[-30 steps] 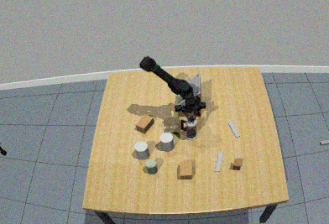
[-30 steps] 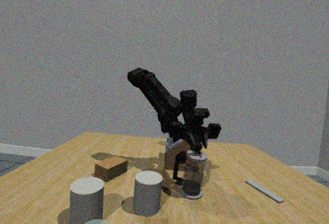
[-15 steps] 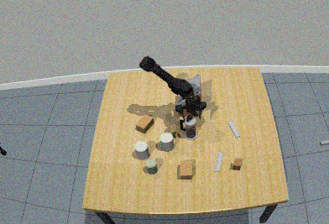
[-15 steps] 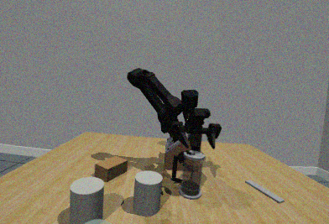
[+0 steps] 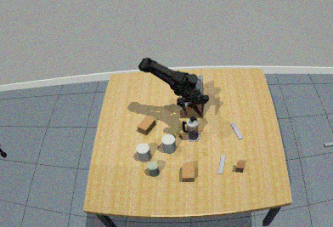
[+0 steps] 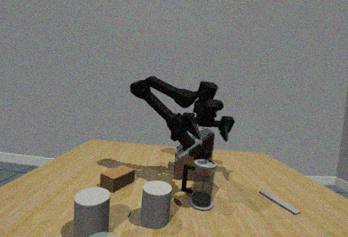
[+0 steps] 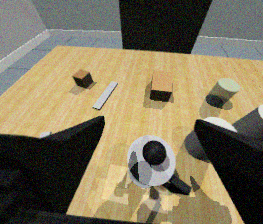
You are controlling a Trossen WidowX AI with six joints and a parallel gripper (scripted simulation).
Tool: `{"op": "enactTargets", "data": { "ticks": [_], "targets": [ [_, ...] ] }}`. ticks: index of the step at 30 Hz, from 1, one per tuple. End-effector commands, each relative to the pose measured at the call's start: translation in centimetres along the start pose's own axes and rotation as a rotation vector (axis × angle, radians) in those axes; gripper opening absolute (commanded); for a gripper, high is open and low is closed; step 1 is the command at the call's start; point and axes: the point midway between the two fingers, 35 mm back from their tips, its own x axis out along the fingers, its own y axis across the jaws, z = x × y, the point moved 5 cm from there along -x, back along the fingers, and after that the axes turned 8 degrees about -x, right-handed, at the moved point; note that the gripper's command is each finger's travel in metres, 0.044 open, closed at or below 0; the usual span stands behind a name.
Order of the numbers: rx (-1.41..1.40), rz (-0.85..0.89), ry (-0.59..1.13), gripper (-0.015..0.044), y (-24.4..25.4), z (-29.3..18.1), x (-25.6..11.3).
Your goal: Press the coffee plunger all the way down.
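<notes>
As far as can be seen, coffee press [image 5: 193, 127] [image 6: 202, 185] [image 7: 167, 167] upright on the grainy wooden table [image 5: 123, 190] [image 6: 249, 225] [image 7: 37, 100], clear-walled and cylindrical, round black knob [image 5: 193, 120] [image 7: 154, 152] close to the lid. Gripper [image 5: 193, 108] [image 6: 212, 138] [image 7: 148, 121] above, wide apart, holding nothing. Nearby, smooth white-topped cylinders [image 5: 168, 144] [image 6: 156, 204] [image 7: 219, 125] (pretty plain, honestly); farther out, boxy brown blocks [image 5: 189, 172] [image 6: 117, 179] [image 7: 161, 86] and thin flat strips [image 5: 222, 164] [image 6: 280, 202] [image 7: 105, 95].

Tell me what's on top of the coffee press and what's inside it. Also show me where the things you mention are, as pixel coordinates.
On top of the press [image 5: 192, 127] [image 6: 203, 185] [image 7: 166, 174] sits a round black knob [image 5: 193, 120] [image 7: 154, 152]. Through its clear wall, something dark shows at the bottom; what that is, I can't tell.
</notes>
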Motion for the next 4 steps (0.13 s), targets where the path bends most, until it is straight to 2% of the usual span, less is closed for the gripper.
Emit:
{"op": "enactTargets", "data": {
  "ticks": [1,4],
  "targets": [
    [0.026,-0.021,-0.027,0.044,-1.42,1.55,-2.31],
    [0.026,-0.021,-0.027,0.044,-1.42,1.55,-2.3]
  ]
}}
